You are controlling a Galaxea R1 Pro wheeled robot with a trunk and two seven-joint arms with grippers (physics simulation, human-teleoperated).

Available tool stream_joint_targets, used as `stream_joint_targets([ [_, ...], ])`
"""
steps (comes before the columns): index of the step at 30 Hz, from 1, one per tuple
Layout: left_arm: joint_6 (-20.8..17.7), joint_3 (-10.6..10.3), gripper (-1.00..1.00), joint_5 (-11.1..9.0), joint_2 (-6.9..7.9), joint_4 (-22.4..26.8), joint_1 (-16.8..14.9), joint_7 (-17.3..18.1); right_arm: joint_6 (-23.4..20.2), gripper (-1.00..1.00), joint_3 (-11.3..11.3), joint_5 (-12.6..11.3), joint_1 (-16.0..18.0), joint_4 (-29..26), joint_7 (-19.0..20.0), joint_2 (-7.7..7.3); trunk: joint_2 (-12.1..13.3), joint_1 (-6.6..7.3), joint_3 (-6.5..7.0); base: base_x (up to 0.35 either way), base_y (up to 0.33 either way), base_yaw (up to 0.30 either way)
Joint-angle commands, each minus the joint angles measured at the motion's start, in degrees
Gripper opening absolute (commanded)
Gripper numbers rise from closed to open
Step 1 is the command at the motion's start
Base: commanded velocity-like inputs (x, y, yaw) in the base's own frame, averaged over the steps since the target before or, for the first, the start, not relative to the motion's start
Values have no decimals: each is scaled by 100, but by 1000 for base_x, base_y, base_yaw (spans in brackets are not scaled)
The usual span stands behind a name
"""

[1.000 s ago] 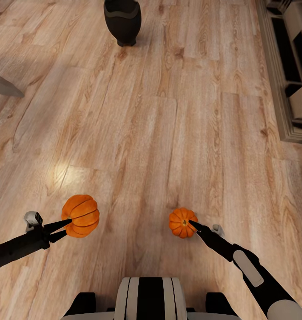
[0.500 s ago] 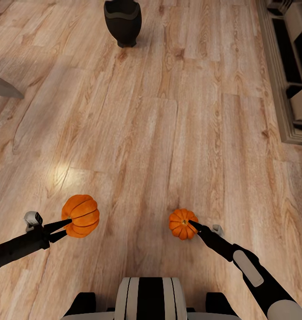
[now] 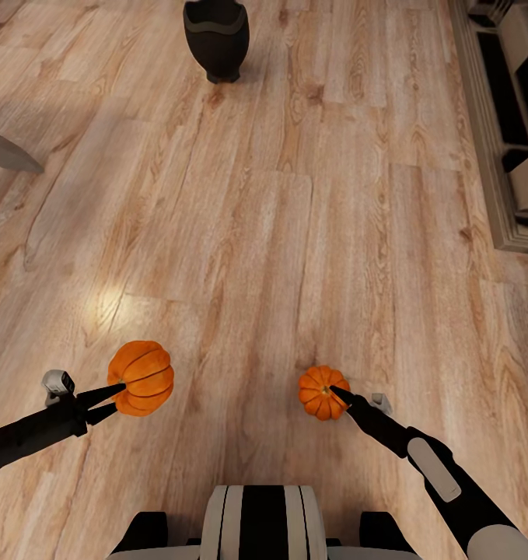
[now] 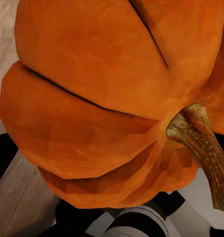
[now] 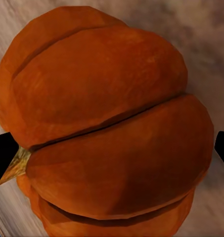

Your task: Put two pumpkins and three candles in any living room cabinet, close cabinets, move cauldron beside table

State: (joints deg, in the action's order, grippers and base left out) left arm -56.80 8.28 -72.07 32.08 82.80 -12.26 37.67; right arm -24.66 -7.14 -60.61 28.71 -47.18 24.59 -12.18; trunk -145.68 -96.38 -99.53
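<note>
Carrying one pumpkin in each arm, the robot faces a stretch of pale wood-plank floor (image 3: 279, 233). The left gripper (image 3: 112, 397) is clamped on the larger round ribbed orange pumpkin (image 3: 141, 378), its thin black fingers pinching the near side of the fruit; in the left wrist view that pumpkin (image 4: 102, 94) crowds the lens, its curved brown stem (image 4: 201, 143) pointing off to one side. The right gripper (image 3: 340, 393) is likewise closed on the smaller ribbed orange pumpkin (image 3: 323, 392), which shows in the right wrist view (image 5: 107, 123) between two dark finger edges. Both pumpkins appear to be held clear of the planks, though the height is hard to judge.

The small round black cauldron (image 3: 216, 37) stands on the floor far ahead, slightly toward the left arm's side. A grey-beige open-shelved unit (image 3: 505, 140) runs along the far right. It looks unlike the dark cabinet, so I judge that the drawers lie elsewhere and that the base must turn or drive before either pumpkin can be put away. Both arms are equally loaded, so neither has the advantage.
</note>
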Motion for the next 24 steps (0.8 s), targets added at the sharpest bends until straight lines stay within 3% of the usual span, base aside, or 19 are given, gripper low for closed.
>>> stream_joint_targets([
  [1, -24, 4, -100, 9, 0, -1, -4, 13, 11, 100, -17, 85, 0, 15, -24, -4, -1, 0, -3, 0, 0, 0],
  [17, -24, 7, -100, 9, 1, -1, -4, 14, -3, 100, -16, 85, -3, 14, 15, -4, -1, 0, -3, 0, 0, 0],
  [18, -24, 7, -100, 9, 3, -1, -4, 13, -8, -100, -16, 85, 0, 11, 21, -4, -1, 0, -3, 0, 0, 0],
  [24, -24, 7, -100, 9, 7, -1, -4, 13, -23, -100, -16, 76, -1, 2, 34, -10, -1, 0, -3, 0, 0, 0],
])
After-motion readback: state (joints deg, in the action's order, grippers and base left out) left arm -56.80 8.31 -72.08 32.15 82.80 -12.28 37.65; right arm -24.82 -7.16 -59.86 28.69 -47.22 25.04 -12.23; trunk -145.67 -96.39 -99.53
